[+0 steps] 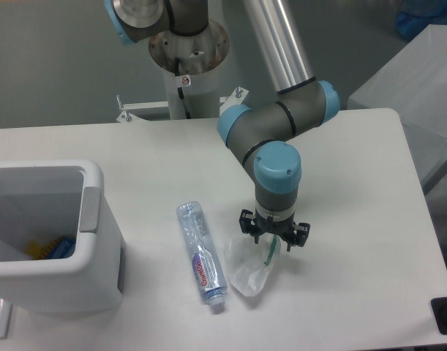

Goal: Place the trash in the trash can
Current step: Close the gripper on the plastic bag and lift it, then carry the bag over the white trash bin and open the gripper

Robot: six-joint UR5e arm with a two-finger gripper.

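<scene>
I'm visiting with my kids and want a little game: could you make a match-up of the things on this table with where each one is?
Things:
1. water bottle
2. crumpled wrapper
3. trash can
4. gripper

Places:
A. at the table's left edge, open at the top
B. right over the wrapper's green strip
C. lying flat between the can and the wrapper
D. beside the bottle, under the arm

Pairs: 1-C, 2-D, 3-A, 4-B

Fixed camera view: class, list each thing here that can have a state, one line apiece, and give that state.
Hand: open, lowered over the top end of the wrapper.
Wrapper: crumpled, lying on the table, not lifted.
Bottle: lying on its side on the table, capped end toward the camera.
Trash can: upright, open-topped, with blue and yellow items inside.
</scene>
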